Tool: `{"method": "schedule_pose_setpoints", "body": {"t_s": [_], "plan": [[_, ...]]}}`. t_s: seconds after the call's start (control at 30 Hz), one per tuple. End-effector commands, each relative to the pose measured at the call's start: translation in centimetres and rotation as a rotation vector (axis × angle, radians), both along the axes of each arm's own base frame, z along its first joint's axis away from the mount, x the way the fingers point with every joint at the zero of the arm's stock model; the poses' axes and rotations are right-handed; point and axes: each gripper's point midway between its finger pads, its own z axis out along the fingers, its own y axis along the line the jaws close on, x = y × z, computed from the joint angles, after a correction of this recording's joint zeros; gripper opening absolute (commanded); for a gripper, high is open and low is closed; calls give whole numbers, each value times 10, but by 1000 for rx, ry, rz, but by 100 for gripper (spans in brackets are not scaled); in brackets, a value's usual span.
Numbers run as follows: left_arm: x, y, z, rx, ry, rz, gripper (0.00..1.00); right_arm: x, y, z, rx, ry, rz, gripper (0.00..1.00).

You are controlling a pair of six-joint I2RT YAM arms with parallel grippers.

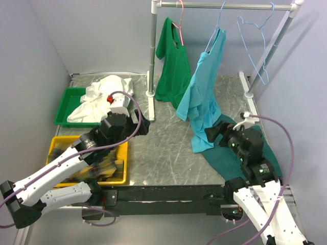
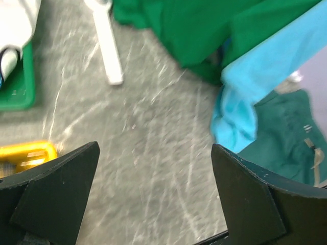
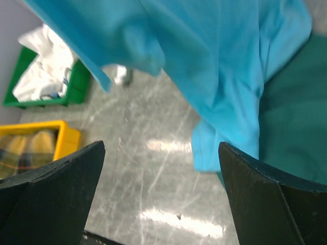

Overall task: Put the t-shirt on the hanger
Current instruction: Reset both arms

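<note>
T-shirt [image 1: 204,87] hangs from hanger [image 1: 218,24], lower edge reaching worktop [image 1: 163,148]; left end effector [image 2: 155,153] and right end effector [image 3: 162,148] both spread apart.

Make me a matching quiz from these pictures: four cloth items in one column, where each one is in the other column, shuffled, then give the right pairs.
Column one:
1. t-shirt
2. green shirt
3. dark teal garment
4. white cloth

Column two:
A. heaped in the green tray
B. lying on the table, right side
C. hanging from the light-blue hanger, hem reaching the table
D. hanging from the pink hanger

Pairs: 1-C, 2-D, 3-B, 4-A
</note>
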Motion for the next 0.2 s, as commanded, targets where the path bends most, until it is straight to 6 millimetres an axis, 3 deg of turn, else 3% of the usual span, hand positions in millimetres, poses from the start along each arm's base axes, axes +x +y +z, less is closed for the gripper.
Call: {"method": "schedule_pose_setpoints", "body": {"t_s": [0.0,0.03,0.17], "plan": [[-3,4,-14,-52,5,24,96,0,7,-3,96,-70,3,100],[-4,4,-21,-43,11,17,97,1,7,-14,101,-58,0,100],[-7,5,-25,-46,20,10,96,-3,8,-21,126,-64,1,100]]}}
